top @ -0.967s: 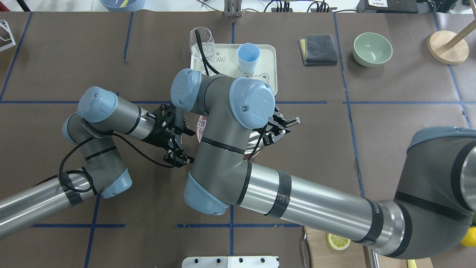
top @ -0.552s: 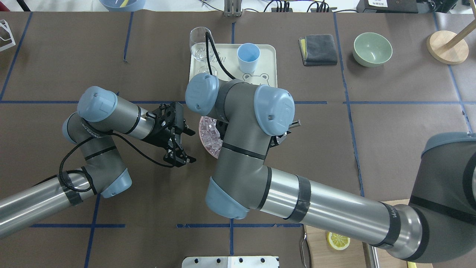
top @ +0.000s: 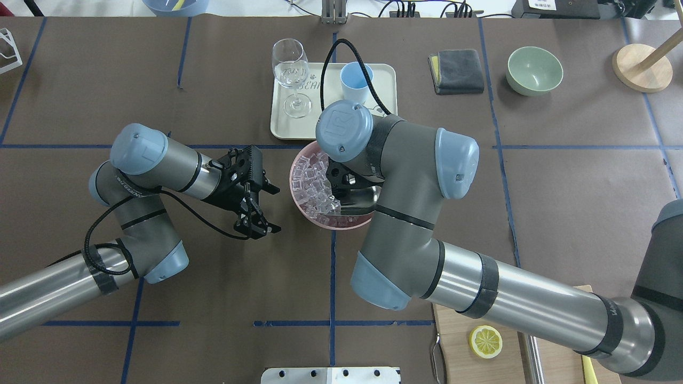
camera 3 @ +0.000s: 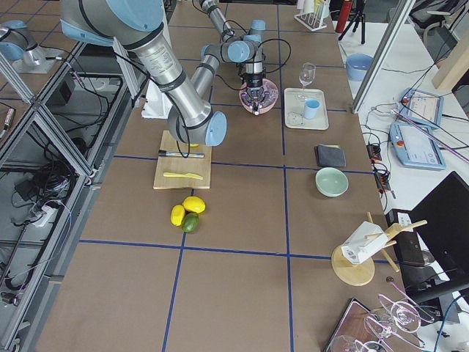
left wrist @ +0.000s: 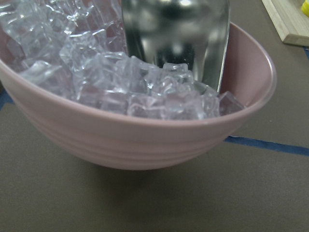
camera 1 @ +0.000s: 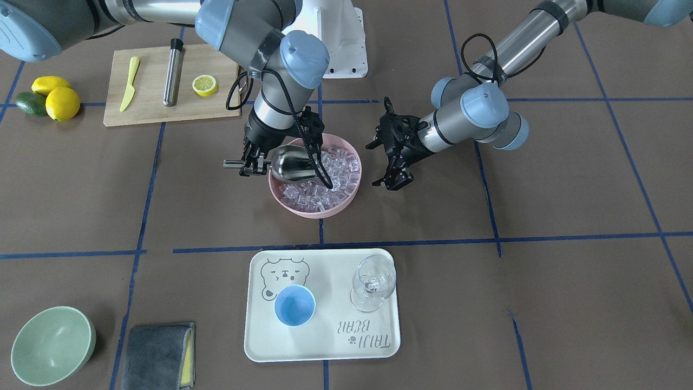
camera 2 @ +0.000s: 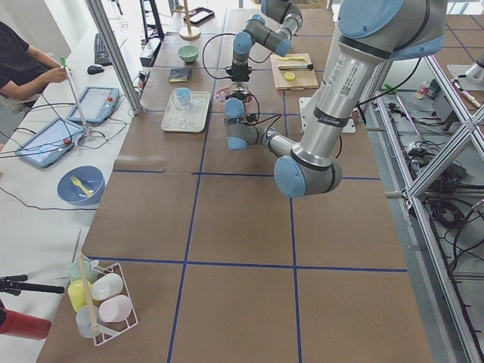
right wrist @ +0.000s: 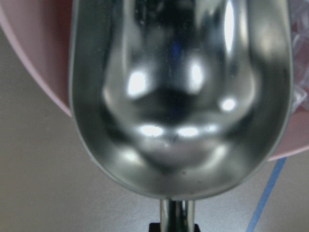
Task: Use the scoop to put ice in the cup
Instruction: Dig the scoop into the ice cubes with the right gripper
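The scoop [camera 1: 292,162] lies tilted in the pink bowl [camera 1: 325,213], its trough resting on the ice [camera 1: 338,168]. My right gripper [camera 1: 252,164] is shut on the scoop's rod handle at the bowl's rim. In the right wrist view the trough [right wrist: 178,96] looks empty. The ice [top: 315,184] fills the bowl [top: 293,178], and the scoop [top: 364,198] shows under my right wrist. My left gripper [camera 1: 391,158] hangs open beside the bowl, holding nothing. The light-blue cup [camera 1: 294,305] stands empty on the white tray [camera 1: 325,346].
A wine glass [camera 1: 373,281] stands on the tray beside the cup. A cutting board [camera 1: 151,111] holds a steel cylinder [camera 1: 173,78], a lemon half and a yellow knife. A green bowl [camera 1: 51,344] and a grey cloth [camera 1: 159,355] sit near the corner.
My right arm has swung to the right and uncovered the bowl. The scoop has turned and now lies in the ice. My left arm has stayed still.
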Controlling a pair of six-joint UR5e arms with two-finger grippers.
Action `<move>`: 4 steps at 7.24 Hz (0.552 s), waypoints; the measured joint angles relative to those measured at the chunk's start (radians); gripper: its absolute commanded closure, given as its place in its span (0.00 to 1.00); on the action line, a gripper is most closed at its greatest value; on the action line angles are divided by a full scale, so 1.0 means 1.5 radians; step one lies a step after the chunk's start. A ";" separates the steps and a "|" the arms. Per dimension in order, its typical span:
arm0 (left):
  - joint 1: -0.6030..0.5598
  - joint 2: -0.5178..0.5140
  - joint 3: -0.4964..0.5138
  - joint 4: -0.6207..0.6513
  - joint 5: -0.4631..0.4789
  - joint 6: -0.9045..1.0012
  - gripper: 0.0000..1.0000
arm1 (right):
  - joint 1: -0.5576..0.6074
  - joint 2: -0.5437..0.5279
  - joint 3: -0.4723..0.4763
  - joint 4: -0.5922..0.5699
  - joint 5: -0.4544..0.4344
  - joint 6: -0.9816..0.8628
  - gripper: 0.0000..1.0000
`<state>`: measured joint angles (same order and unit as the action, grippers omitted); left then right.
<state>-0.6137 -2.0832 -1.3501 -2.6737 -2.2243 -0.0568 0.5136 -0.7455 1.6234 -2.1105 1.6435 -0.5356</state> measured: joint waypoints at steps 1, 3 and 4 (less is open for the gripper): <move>-0.001 0.000 0.000 0.000 0.000 0.000 0.00 | 0.007 -0.019 0.010 0.035 0.023 0.001 1.00; -0.004 0.000 -0.001 0.001 0.000 0.000 0.00 | 0.021 -0.067 0.032 0.124 0.066 0.003 1.00; -0.005 0.000 -0.001 0.001 0.000 0.000 0.00 | 0.026 -0.077 0.035 0.151 0.081 0.003 1.00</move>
<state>-0.6218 -2.0831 -1.3514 -2.6724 -2.2243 -0.0567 0.5527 -0.8612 1.6759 -1.8843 1.7646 -0.5304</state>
